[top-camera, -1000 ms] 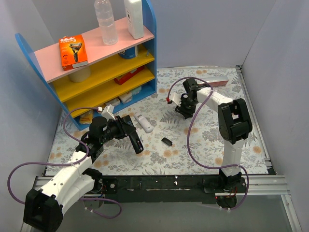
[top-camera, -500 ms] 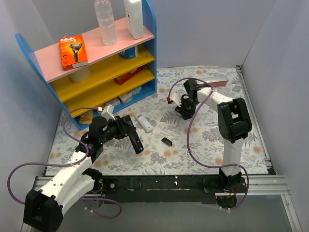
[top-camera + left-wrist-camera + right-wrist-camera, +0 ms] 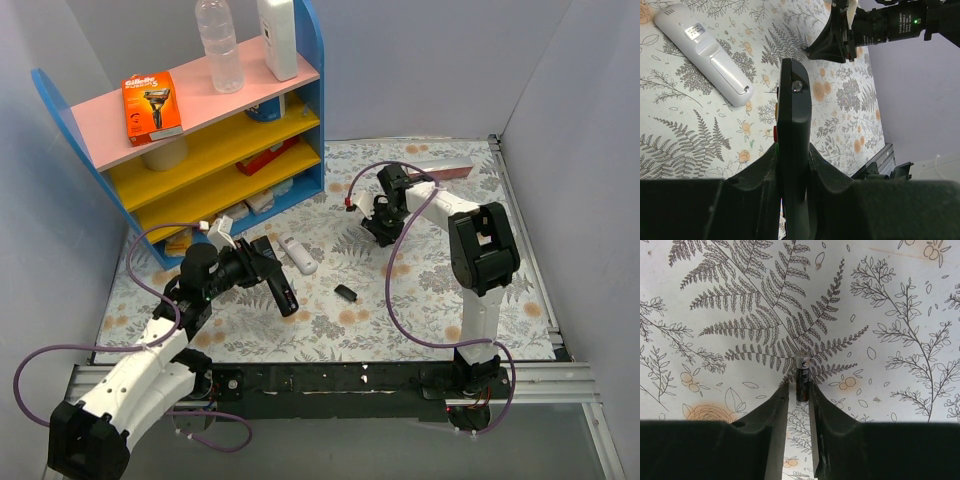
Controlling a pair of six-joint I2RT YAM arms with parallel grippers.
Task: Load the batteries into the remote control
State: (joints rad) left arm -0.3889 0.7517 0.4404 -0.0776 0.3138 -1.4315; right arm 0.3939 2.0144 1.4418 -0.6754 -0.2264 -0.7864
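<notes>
My left gripper is shut on a black remote control and holds it edge-up well above the floral table. In the left wrist view the remote stands between the fingers, and my left gripper pinches its lower part. My right gripper is low over the table at the back centre. In the right wrist view a small black battery with silver ends sits between the fingertips. My right gripper is closed narrowly around it. No other batteries show.
A white remote lies face down beside the left gripper and also shows in the left wrist view. A small black piece lies mid-table. A blue shelf unit stands back left. A pink box lies at the back.
The right gripper has turned slightly at the back of the table. The left arm and the black remote have hardly moved.
</notes>
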